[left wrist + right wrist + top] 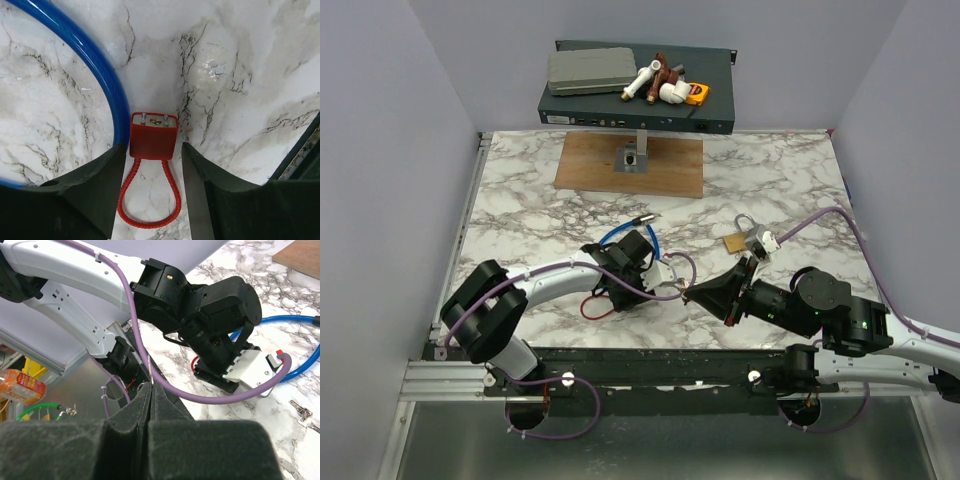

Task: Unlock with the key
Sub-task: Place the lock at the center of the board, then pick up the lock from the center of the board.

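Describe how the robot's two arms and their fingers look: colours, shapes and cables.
The left arm has white tubular links and chunky black joints; the right arm looks mostly black, with a white link near its base. A purple cable runs along each. The left fingers and right fingers are matte black, tapering wedges.

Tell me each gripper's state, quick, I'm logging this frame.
Left gripper: open, jaws either side of the red block, not gripping.
Right gripper: closed, holding the key.
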`<state>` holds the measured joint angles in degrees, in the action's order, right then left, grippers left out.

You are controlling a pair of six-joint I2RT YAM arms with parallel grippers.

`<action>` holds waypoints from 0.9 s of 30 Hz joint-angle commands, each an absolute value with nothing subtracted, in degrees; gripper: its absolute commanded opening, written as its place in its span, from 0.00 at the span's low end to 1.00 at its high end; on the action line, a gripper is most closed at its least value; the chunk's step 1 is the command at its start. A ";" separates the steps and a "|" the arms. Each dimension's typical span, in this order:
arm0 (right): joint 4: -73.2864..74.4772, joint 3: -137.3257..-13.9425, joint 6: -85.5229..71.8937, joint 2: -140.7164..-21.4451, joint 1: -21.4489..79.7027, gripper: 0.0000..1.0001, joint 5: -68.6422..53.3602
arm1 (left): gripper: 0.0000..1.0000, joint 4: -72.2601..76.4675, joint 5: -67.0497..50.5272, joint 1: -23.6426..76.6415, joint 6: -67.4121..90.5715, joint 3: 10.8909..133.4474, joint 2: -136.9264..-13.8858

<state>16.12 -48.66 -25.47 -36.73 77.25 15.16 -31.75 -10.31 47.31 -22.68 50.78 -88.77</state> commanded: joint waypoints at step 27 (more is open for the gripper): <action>15.71 -49.68 -24.49 -35.88 77.43 0.01 15.89 | 0.46 -33.94 -19.61 52.29 -29.47 44.32 -85.46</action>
